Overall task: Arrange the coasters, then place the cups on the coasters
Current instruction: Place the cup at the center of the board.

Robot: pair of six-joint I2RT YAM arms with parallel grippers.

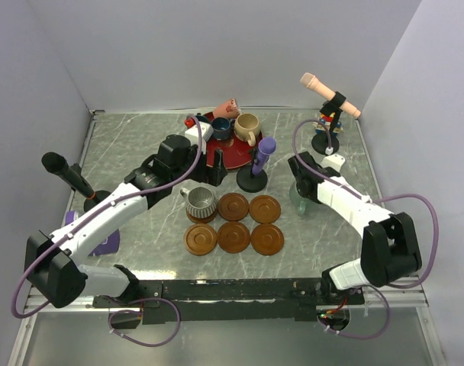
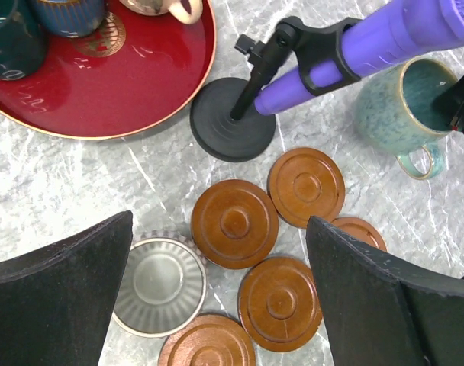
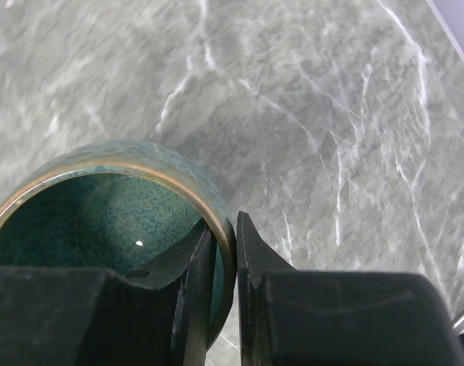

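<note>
Five bare brown coasters (image 1: 233,237) lie in two rows at the table's middle, and they show again as coasters (image 2: 234,223) in the left wrist view. The grey ribbed cup (image 1: 201,203) stands upright at the left end of the back row, free of both arms. My left gripper (image 2: 220,221) hangs open above this grey cup (image 2: 159,284) and holds nothing. My right gripper (image 3: 224,229) is shut on the rim of the teal cup (image 3: 102,213), to the right of the coasters. Dark blue (image 1: 221,128), beige (image 1: 246,128) and pink (image 1: 228,107) cups sit at the red plate.
The red plate (image 1: 233,156) lies behind the coasters. A purple microphone (image 1: 262,152) on a black base (image 1: 252,180) stands between the plate and the coasters. A peach microphone (image 1: 329,95) stands at the back right and a black one (image 1: 68,175) at the left.
</note>
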